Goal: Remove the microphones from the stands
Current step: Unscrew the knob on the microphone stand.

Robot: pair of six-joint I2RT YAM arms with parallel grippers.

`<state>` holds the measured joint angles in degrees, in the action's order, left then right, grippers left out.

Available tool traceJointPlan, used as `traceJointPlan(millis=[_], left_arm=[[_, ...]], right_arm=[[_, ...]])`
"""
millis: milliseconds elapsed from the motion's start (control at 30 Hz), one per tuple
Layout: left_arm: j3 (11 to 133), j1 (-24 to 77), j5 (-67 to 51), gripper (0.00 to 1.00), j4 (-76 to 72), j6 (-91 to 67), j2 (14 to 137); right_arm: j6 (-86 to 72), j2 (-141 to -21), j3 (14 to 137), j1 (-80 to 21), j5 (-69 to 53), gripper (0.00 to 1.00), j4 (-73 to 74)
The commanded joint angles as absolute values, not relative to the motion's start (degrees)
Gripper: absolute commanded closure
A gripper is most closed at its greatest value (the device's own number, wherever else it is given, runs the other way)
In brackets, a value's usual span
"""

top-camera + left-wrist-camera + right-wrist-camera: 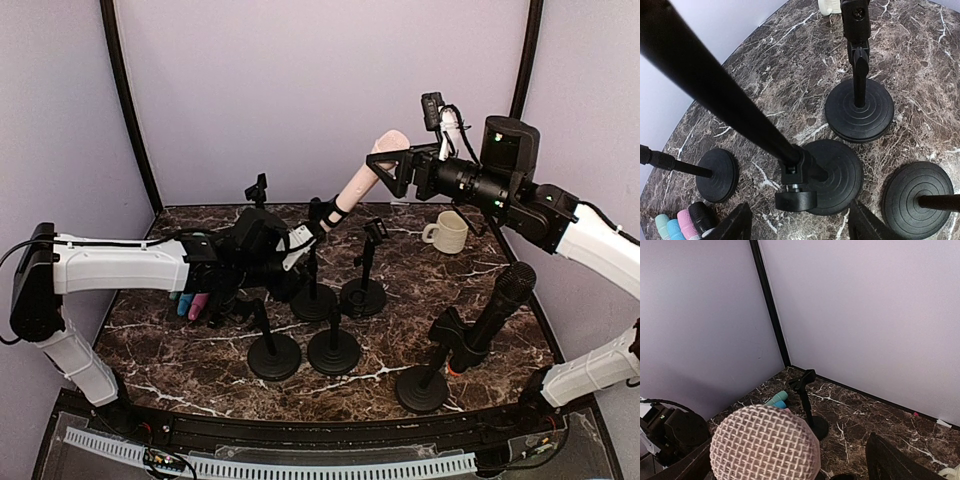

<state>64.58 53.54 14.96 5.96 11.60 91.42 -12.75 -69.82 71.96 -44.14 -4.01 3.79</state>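
Near edge, right: black microphone [497,315] sits tilted in the near stand [422,388].

Mid-table: cluster of empty stands [333,350].

Left gripper [797,227] is low among them. Its fingers [737,225] are parted either side of a clamp knob [796,200], with gaps on both sides. Nothing held.

Left of it, loose microphones [197,305] (teal, blue, pink, black) lie on the marble table [200,372].

Further back: pink microphone [362,182] is seated in the clip of the centre stand [314,298], leaning up to the right.

Right gripper [392,160] is at its mesh head [765,445], fingers spread wide on either side, not clamped on it.

Beyond: cream mug [446,232] and a far stand [258,190] by the back wall.
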Motion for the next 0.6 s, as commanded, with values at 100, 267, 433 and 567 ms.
traceJointPlan(millis=[100, 267, 433, 567], left_arm=[[66.99, 53.66, 17.31, 0.41, 6.17, 11.59, 94.13], [67.19, 53.63, 17.78, 0.43, 5.37, 11.91, 94.75], [67.38, 53.57, 18.86, 0.53, 4.9, 12.64, 95.0], [67.53, 53.65, 18.75, 0.62, 4.64, 13.3, 95.09]], right_arm=[[-13.27, -69.66, 72.64, -44.38, -3.25, 0.02, 0.49], [-13.21, -69.34, 72.26, -44.38, -3.03, 0.02, 0.27], [-13.24, -69.26, 72.08, -44.38, -3.07, 0.02, 0.44], [-13.33, -69.25, 72.07, -44.38, -3.34, 0.02, 0.36]])
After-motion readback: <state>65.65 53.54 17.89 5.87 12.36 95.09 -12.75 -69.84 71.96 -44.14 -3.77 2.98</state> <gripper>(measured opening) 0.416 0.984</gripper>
